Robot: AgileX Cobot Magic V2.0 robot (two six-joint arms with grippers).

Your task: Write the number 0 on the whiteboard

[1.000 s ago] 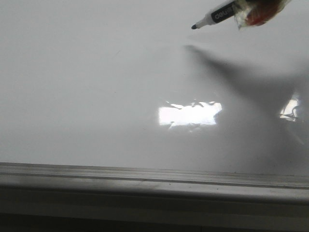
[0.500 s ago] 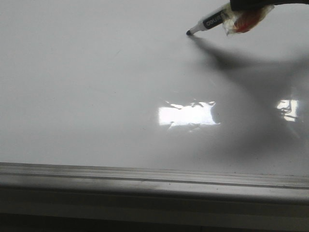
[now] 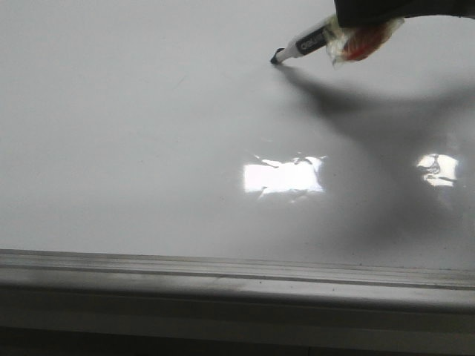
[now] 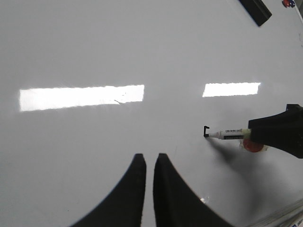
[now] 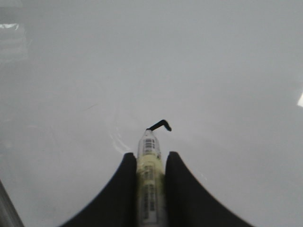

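So far the number 0 [image 5: 161,125] is one short hooked stroke; right jaws clamp the marker [image 5: 149,179].

The whiteboard [image 3: 148,133] was a large, glossy white sheet lying flat, with a grey metal rail along its near edge and bright rectangular glare patches on its surface. Of the number 0 [image 4: 205,131], only a short black hooked stroke was drawn, a small bent line slightly right of the visible board's centre. The surrounding surface was unmarked.
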